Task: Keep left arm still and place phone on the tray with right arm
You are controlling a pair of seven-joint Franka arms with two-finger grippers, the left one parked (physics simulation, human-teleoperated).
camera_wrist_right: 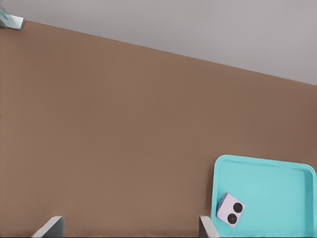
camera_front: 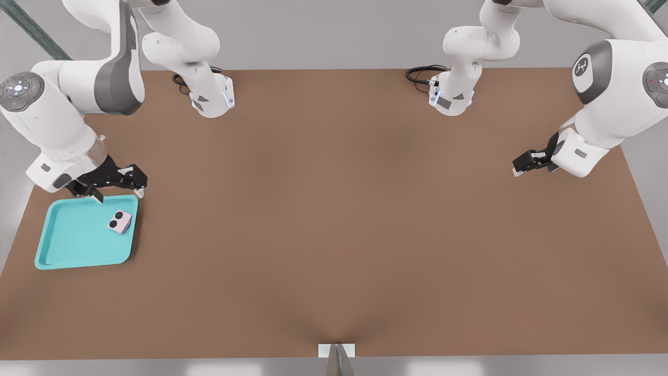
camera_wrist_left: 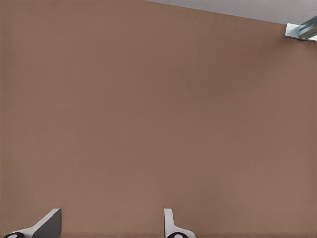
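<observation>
The turquoise tray (camera_front: 73,237) lies on the brown table at the front view's left. Inside it, near the corner closest to the table's middle, rests the pale pink phone (camera_front: 119,221) with its two black camera circles facing up. My gripper (camera_front: 119,189) hovers high above the table, beside the tray, well above the phone and not touching it. It is open and holds nothing. In the right wrist view, the tray (camera_wrist_right: 277,193) and phone (camera_wrist_right: 230,209) show beyond my gripper (camera_wrist_right: 129,229), whose grey fingertips (camera_wrist_right: 52,226) stand wide apart.
The other arm's gripper (camera_front: 529,161) hangs at the front view's right, over the table. Two arm bases (camera_front: 211,99) (camera_front: 451,96) with black cables stand at the far edge. A small grey mount (camera_front: 336,356) sits at the near edge.
</observation>
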